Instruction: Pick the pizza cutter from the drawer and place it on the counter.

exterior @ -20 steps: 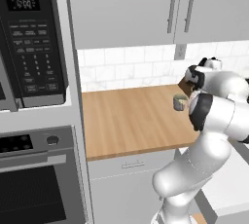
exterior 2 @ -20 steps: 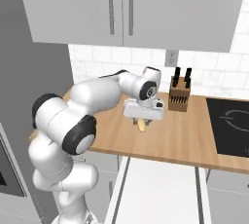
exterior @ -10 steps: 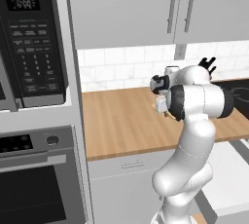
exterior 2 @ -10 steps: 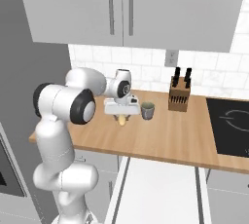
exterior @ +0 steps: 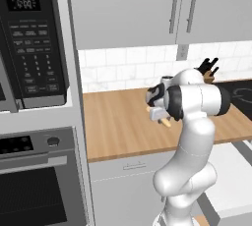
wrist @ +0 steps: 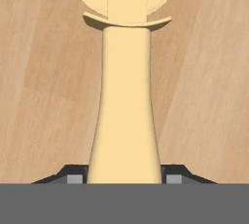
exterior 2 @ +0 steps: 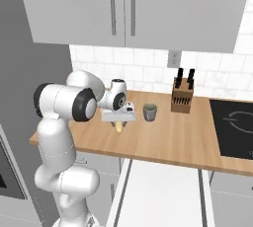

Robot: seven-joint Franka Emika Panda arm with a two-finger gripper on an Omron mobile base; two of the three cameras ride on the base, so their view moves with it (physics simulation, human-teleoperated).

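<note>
The pale-yellow pizza cutter (wrist: pixel 125 96) runs up the middle of the hand view, its handle pinched between the two dark fingertips (wrist: pixel 73 175) and its round wheel at the top. My gripper (exterior 2: pixel 118 120) is shut on it, holding it just above the light-brown wooden counter (exterior 2: pixel 168 137). From the left base view the cutter (exterior: pixel 164 121) pokes out below the hand (exterior: pixel 158 113) over the counter (exterior: pixel 118 122). The white drawer (exterior 2: pixel 163 191) stands pulled open below the counter's front edge.
A small grey cup (exterior 2: pixel 149 112) stands just right of the hand, and a wooden knife block (exterior 2: pixel 182 97) sits further right by the wall. The black stovetop (exterior 2: pixel 232 128) lies at the right end. An oven (exterior: pixel 34 181) and microwave (exterior: pixel 29 43) fill the tall unit at left.
The arm has swung left along the counter with the cutter in its grip, passing from right of the grey cup to left of it.
</note>
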